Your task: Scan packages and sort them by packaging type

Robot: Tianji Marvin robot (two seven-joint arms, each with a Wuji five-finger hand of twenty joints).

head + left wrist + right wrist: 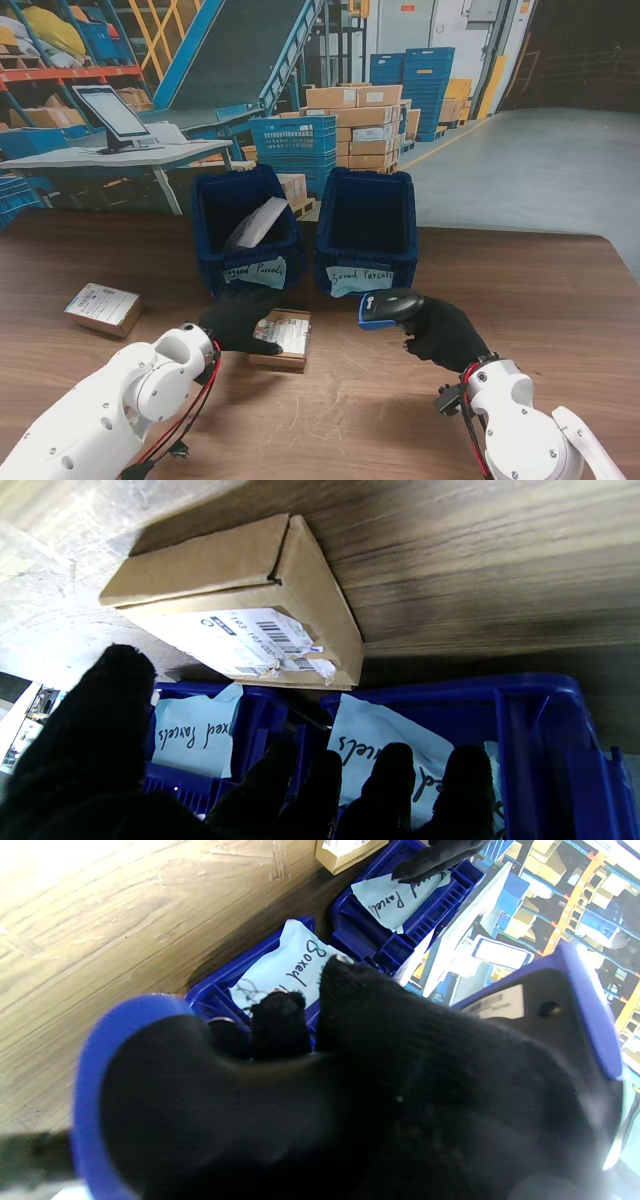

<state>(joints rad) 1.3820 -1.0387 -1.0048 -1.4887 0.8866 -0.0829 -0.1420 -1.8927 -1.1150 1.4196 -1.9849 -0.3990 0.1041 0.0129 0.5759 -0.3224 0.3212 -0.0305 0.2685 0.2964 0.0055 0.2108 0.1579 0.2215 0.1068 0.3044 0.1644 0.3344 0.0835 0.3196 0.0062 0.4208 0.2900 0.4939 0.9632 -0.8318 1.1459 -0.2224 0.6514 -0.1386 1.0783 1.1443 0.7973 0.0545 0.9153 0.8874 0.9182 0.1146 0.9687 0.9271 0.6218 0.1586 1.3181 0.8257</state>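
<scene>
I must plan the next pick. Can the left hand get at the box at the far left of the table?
Probably yes: that box lies alone on open table, but the left hand is now at the nearer box.

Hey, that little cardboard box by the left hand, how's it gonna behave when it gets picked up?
The cardboard box looks stiff: its edges are crisp and its flaps closed flat in the left wrist view. It lies flat on the table, so it will probably slide rather than tip. Its label is peeling at one corner and may snag.

A wooden table (560, 300) stands near; beyond it grey concrete floor (520, 170), stacked cardboard boxes (365, 125), blue crates (420, 80), and a monitor (112, 115) far left.
</scene>
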